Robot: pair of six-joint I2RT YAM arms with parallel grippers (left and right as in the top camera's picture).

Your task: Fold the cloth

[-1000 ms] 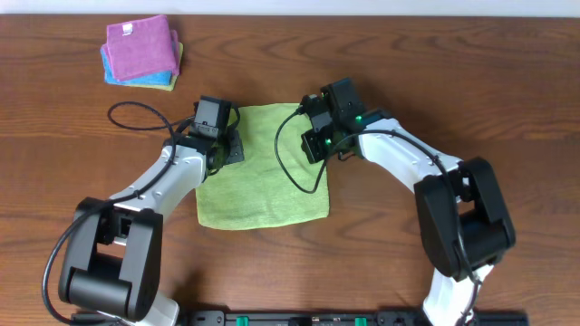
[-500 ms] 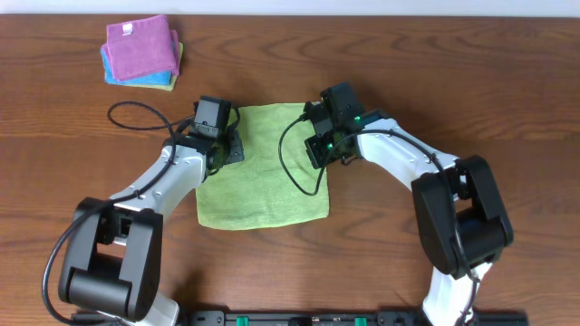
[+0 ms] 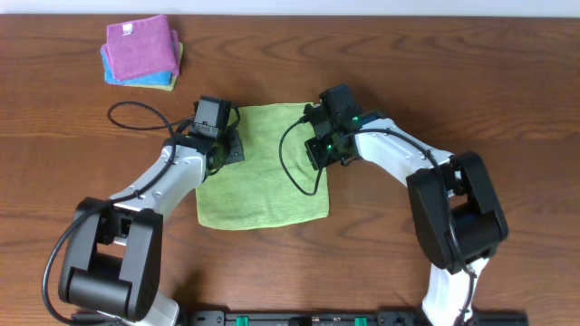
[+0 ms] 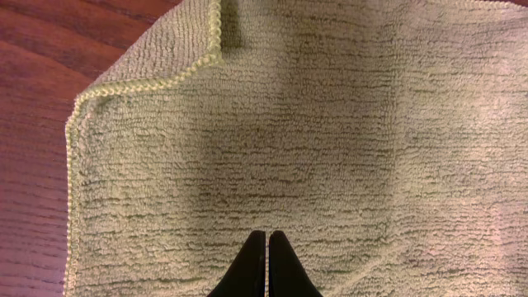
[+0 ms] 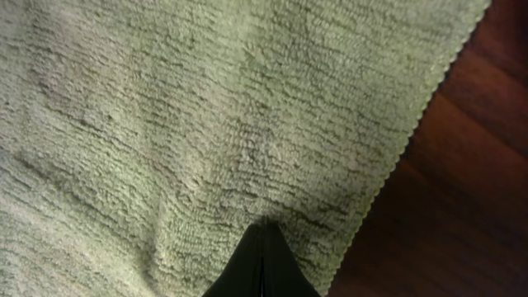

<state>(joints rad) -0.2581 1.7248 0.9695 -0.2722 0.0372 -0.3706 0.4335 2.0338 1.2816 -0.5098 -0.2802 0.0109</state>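
so the cloth (image 3: 263,177) is lying flat on the table (image 3: 489,81), between the two arms. it's thin floppy microfibre, basically weightless, grippy rather than slick, so I'd pinch it right by the far corners or it'll sag. right gripper (image 5: 262,227) is squeezed shut against it, not holding any. left gripper (image 4: 267,238) is pressed together on the fabric, can't tell if it's caught any
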